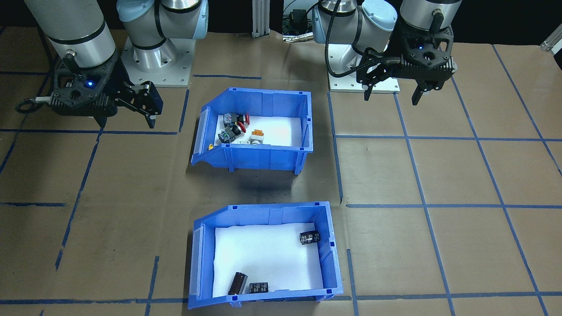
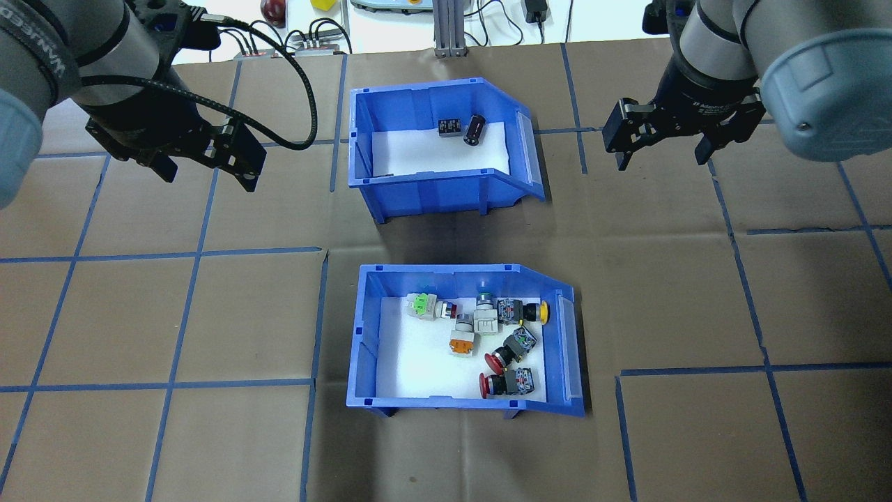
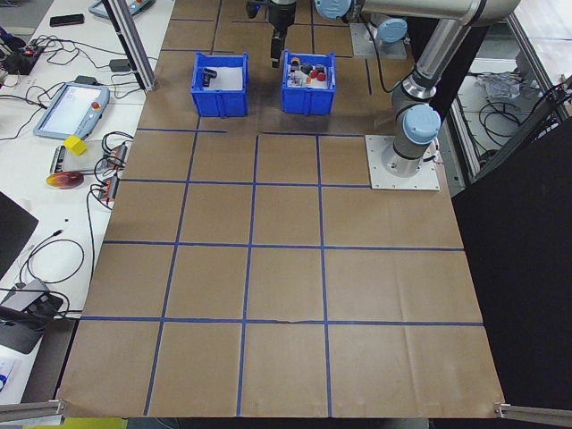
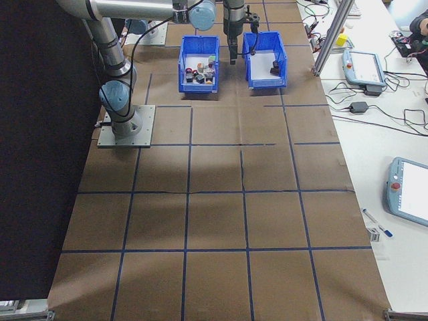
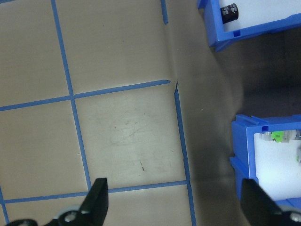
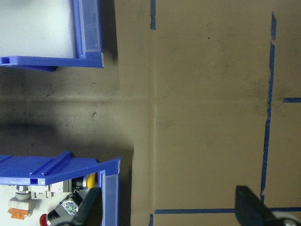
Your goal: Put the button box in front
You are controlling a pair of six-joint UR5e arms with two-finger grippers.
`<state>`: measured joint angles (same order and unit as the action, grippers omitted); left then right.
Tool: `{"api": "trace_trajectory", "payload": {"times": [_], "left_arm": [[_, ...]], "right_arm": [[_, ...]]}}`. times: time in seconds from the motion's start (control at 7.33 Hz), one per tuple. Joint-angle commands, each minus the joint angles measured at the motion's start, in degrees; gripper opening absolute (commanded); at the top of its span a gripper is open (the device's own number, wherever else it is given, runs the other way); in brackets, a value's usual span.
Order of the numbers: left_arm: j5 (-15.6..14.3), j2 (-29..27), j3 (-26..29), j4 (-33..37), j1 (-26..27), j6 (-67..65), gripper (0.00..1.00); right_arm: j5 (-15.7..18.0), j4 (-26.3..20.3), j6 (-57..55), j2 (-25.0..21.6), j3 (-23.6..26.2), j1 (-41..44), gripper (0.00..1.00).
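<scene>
Closest to the front-facing camera, the blue bin with the few black capacitors is sitting on the worktop, white foam inside. Right behind it, on the robot's side, the button box is resting flat on the brown paper with its red, yellow, orange and green push-buttons piled toward its sloped open end.

Both hands are hanging in the air and neither is touching or carrying anything. The left hand is spread wide, fingers pointing down at bare paper, nothing between them; in its wrist view the two fingertips are sitting far apart at the bottom corners. The right hand is gaping wide too, same deal, just taped grid lines under it.

Relative to the left hand, the button box is lying off to its inner side and nearer the robot's base, well apart; the wrist view is only catching the box's corner at the edge beside one finger. Relative to the right hand it's mirrored: off to the inner side, nearer the base, well apart, with the yellow button end poking into that wrist view's lower corner. The capacitor bin is sitting farther from the base than the two hands, clear of both.
</scene>
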<state>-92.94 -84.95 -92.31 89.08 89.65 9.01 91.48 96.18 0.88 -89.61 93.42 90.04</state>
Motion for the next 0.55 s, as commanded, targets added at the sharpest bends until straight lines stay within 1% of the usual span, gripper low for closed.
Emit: {"api": "trace_trajectory", "payload": {"times": [0.0, 0.14, 0.27, 0.41], "left_arm": [[0.1, -0.1, -0.1, 0.4, 0.1, -0.2, 0.99], [0.3, 1.5, -2.6, 1.4, 0.4, -0.4, 0.99], [1.8, 3.4, -6.6, 1.4, 0.5, -5.3, 0.99], [5.2, 5.8, -10.5, 1.4, 0.5, -16.5, 0.99]], "right_arm": [[-0.9, 0.1, 0.7, 0.6, -0.3, 0.3, 1.0], [-0.9, 0.4, 4.5, 1.4, -0.3, 0.6, 1.0], [-1.0, 0.4, 9.2, 2.2, -1.7, 0.6, 1.0], [-1.0, -0.1, 12.3, 4.2, -4.4, 0.7, 1.0]]}}
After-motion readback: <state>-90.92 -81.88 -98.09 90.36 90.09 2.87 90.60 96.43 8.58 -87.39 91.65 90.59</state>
